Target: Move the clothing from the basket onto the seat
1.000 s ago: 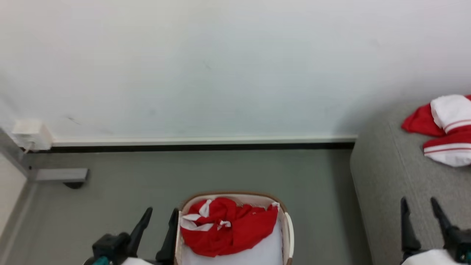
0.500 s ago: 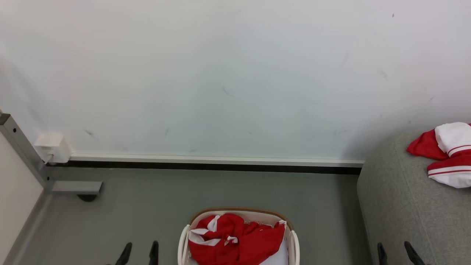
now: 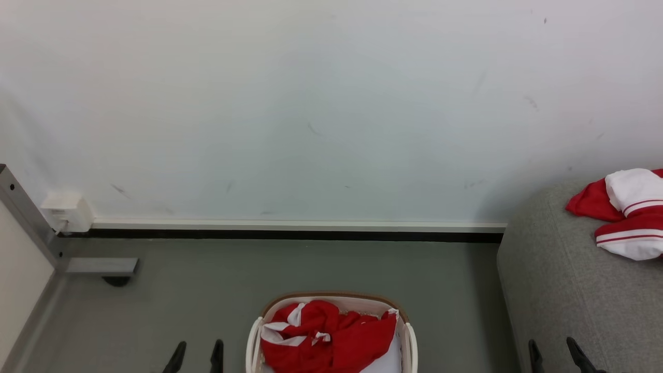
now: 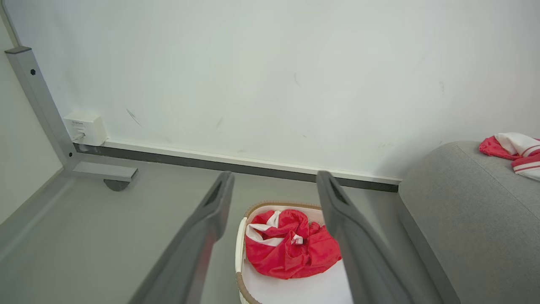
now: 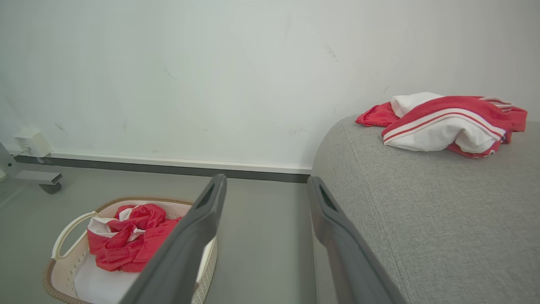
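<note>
Surrounding the basket (image 4: 295, 291): wall (image 3: 311, 103), seat (image 3: 559, 295), metal foot (image 3: 101, 266).

Red-and-white garment (image 3: 336, 336), cream brown-rimmed basket (image 3: 331, 296), red white-striped top (image 3: 629, 228), light grey seat (image 3: 559, 300)

One basket (image 3: 331, 296) sits at bottom centre and one seat (image 3: 559, 290) at the right edge. There are two red-and-white heaps of clothing: one heap in the basket (image 3: 326, 336) and one heap on the seat (image 3: 629, 215). Two grippers show, the left gripper (image 3: 198, 352) and right gripper (image 3: 550, 349), plus one wall box (image 3: 65, 212) at far left.
</note>
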`<state>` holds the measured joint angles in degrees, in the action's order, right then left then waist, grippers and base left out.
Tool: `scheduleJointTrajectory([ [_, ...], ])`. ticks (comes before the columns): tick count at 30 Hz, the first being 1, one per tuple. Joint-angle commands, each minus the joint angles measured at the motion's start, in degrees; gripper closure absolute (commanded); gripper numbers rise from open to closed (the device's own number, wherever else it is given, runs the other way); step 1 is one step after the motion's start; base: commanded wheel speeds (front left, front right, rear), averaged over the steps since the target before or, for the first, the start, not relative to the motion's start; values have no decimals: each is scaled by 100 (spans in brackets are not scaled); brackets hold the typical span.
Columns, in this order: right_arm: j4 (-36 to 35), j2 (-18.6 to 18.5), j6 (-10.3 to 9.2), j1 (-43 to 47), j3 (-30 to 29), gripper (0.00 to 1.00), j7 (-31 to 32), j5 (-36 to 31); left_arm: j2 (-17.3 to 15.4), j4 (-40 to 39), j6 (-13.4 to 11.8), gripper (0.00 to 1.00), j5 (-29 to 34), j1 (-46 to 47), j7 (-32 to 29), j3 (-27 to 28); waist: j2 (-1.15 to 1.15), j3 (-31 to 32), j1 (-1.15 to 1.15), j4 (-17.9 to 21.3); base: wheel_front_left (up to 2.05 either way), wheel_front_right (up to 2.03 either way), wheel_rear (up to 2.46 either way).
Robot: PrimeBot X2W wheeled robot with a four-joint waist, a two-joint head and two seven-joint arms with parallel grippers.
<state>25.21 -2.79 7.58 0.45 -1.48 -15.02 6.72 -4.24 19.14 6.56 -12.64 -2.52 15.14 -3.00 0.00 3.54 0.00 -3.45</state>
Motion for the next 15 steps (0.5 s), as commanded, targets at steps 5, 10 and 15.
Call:
scheduleJointTrajectory([
  [5, -178, -21, -16, -212, 115, 0, -22, 25, 28, 32, 62, 0, 123, 208, 2, -24, 0, -288, 0, 222, 0, 0, 0],
  [10, -453, -21, -16, -522, 157, 0, -23, -62, -4, 121, 87, 0, 167, 671, 1, -222, 0, -931, 0, 423, 0, 0, 0],
  [15, -908, -20, -16, -1139, 133, 0, -21, -63, -168, 462, 94, 0, 53, 1635, 1, -666, 0, -2026, 0, 726, 0, 0, 0],
])
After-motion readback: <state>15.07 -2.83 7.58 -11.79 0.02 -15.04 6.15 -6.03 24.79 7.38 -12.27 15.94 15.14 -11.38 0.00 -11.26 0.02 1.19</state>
